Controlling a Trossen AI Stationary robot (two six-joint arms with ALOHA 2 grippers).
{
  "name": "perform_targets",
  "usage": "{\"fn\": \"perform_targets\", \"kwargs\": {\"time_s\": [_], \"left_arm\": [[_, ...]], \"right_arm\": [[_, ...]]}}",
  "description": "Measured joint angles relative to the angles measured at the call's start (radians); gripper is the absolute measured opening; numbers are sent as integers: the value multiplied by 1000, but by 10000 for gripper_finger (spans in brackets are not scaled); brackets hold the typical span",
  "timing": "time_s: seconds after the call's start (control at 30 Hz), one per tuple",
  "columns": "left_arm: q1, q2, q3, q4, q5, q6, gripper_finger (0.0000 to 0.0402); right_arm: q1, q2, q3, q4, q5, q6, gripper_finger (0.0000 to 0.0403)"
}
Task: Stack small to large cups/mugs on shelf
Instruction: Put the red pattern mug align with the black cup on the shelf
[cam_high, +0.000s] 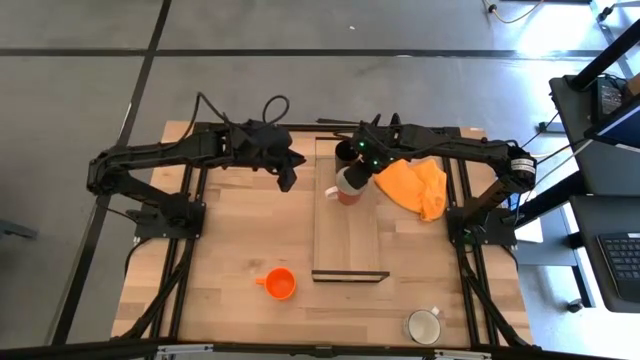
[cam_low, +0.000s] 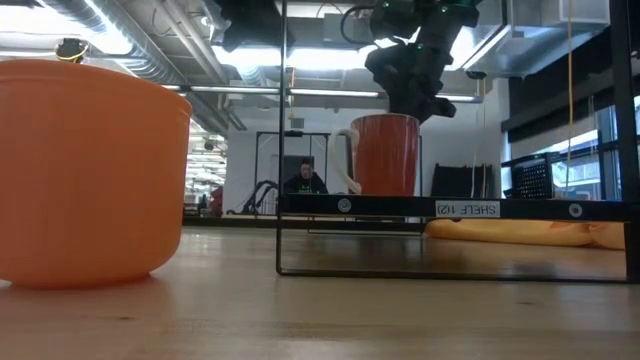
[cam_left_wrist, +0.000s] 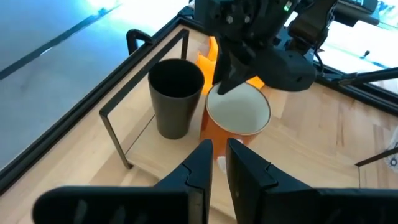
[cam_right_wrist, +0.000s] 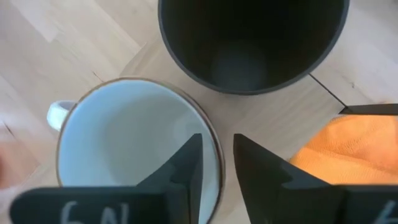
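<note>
A mug (cam_high: 347, 190) with a rust-orange wall, white inside and white handle stands on the far part of the shelf (cam_high: 350, 240), beside the black tumbler (cam_high: 345, 150). My right gripper (cam_right_wrist: 217, 140) is above the mug (cam_right_wrist: 124, 143), part open astride its rim. The tumbler (cam_right_wrist: 249, 43) stands just beyond it. My left gripper (cam_high: 287, 180) hovers left of the shelf with a narrow gap between its fingers (cam_left_wrist: 200, 165), touching nothing. An orange cup (cam_high: 280, 284) stands on the tabletop near the shelf's near end. A white mug (cam_high: 424, 326) stands at the table's near right. My right gripper is astride the mug's rim (cam_right_wrist: 210, 127), not yet closed, on the side away from the handle (cam_right_wrist: 59, 112). One finger is inside the mug and one outside. The fingers come from above, pointing down. The mug (cam_low: 385, 155) is upright with its bottom at the shelf board (cam_low: 450, 208).
An orange cloth (cam_high: 415, 185) lies on the table right of the shelf, under my right arm. The shelf's near half is bare board. The orange cup (cam_low: 85, 170) fills the left of the low view. A person sits in the room beyond the table.
</note>
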Motion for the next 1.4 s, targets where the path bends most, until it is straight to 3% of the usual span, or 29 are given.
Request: {"fn": "perform_targets", "kwargs": {"time_s": [0.37, 0.7, 1.03, 1.4], "left_arm": [[-9, 1, -135, 75, 8, -77, 39], [-18, 1, -141, 129, 12, -80, 39], [-15, 63, -143, 140, 13, -45, 39], [47, 146, -143, 190, 92, -24, 39]], "right_arm": [[0, 0, 0, 9, -1, 2, 89], [0, -3, 75, -1, 3, -8, 90], [4, -10, 185, -340, 108, -19, 88], [69, -88, 21, -327, 38, 145, 6]]}}
